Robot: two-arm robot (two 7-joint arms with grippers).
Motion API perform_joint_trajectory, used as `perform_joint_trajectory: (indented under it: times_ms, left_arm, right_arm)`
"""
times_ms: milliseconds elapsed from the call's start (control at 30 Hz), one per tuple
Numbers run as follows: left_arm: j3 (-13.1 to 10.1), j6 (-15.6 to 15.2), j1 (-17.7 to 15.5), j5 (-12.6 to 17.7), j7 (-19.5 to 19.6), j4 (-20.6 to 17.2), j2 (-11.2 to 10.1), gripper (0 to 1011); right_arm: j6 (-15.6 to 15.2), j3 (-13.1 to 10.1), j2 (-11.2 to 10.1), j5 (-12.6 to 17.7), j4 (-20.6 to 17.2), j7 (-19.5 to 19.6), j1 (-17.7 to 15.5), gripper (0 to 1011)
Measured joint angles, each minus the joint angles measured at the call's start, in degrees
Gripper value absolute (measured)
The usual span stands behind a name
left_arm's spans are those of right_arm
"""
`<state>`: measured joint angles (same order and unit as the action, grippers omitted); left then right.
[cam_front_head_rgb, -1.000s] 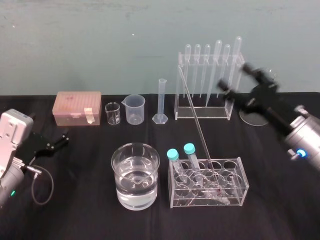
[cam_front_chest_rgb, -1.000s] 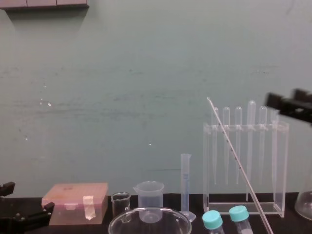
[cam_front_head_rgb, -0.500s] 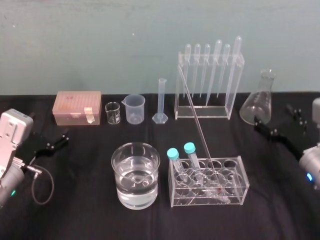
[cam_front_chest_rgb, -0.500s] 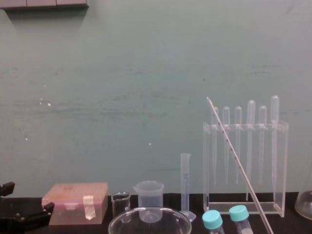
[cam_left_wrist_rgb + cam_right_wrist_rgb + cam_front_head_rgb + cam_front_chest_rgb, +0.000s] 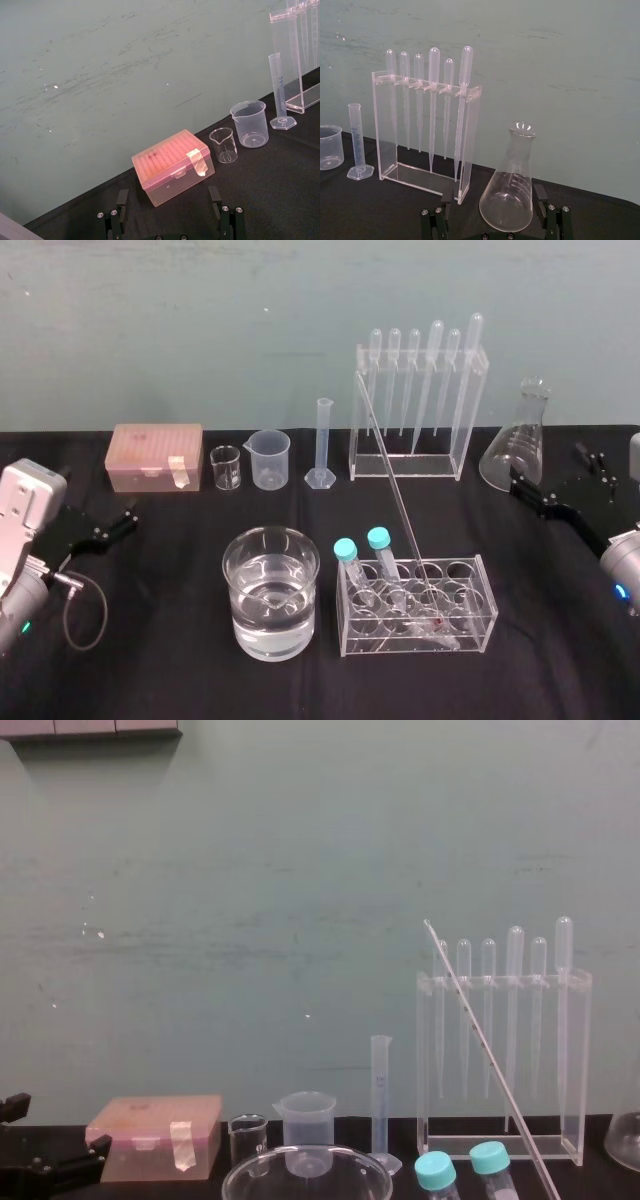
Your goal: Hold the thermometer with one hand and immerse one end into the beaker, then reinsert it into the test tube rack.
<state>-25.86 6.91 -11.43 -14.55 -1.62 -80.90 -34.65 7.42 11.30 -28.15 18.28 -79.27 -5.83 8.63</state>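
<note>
At table's edges: left gripper (image 5: pixel 113 523) spread, right gripper (image 5: pixel 548 463) spread | thermometer (image 5: pixel 394 490) leaning in test tube rack (image 5: pixel 400 642)

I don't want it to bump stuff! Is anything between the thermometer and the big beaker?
Yes. Two blue-capped tubes stand in the test tube rack, on the beaker's side of the leaning thermometer. It would probably have to go up and over them. Nothing else shows between.
</note>
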Motion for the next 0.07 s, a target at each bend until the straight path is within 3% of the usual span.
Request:
perform_joint_trajectory:
  times_ms: [67]
  left_arm:
    - [0.0,0.0,0.0,0.0,0.0,0.0,0.0,1008]
  right_arm:
    - [0.0,0.0,0.0,0.1,-0.1,0.0,0.0,1002]
